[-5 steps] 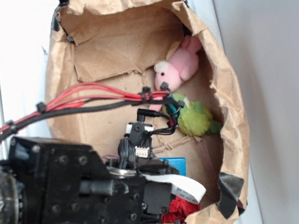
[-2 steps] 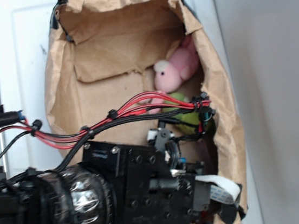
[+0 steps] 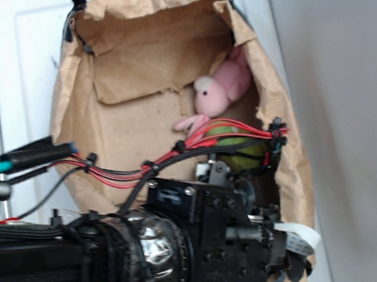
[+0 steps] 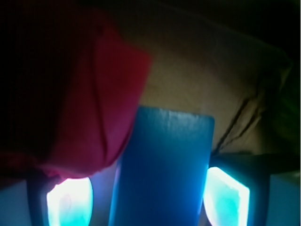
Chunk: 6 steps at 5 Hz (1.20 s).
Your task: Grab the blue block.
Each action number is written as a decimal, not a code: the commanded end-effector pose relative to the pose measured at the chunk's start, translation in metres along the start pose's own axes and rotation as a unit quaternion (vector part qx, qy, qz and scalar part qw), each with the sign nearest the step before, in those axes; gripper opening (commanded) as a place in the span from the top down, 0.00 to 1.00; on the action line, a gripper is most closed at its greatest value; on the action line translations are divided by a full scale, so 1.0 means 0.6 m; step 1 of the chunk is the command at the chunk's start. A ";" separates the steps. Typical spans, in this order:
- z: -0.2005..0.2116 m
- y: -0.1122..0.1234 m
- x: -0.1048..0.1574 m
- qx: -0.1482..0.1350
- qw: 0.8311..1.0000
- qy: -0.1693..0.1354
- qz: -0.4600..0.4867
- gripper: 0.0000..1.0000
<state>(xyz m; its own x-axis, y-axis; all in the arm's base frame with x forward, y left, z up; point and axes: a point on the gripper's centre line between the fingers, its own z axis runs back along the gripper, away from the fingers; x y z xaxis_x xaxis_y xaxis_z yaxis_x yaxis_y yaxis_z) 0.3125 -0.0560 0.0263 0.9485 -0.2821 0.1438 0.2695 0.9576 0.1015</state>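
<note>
Wrist view: one blue block [image 4: 162, 169], a smooth flat slab with a plain face, runs from lower centre of the frame up to mid-height, lying between the two glowing cyan fingers [image 4: 225, 195] of the gripper [image 4: 146, 200]. The fingers stand spread at either side of the slab; whether their pads touch it cannot be told. One red cloth [image 4: 89, 108], soft and creased, fills the left half and overlaps the block's left edge. Its upper part is lost in darkness.

The exterior view shows one crumpled brown paper bag [image 3: 132, 72], open and rounded. Inside lie one fuzzy pink bunny [image 3: 220, 89] right of centre and one green plush toy [image 3: 234, 146], mostly hidden by red and black cables [image 3: 196, 143]. The black arm [image 3: 187, 244] blocks the bag's lower part, hiding block and gripper.
</note>
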 end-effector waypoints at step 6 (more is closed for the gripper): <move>0.097 0.106 -0.046 -0.020 0.989 0.002 0.146 1.00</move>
<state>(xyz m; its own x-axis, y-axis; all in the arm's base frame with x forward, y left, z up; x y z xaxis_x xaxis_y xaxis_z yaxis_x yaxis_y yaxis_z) 0.2897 0.0120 0.0655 0.9960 -0.0131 0.0883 0.0118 0.9998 0.0152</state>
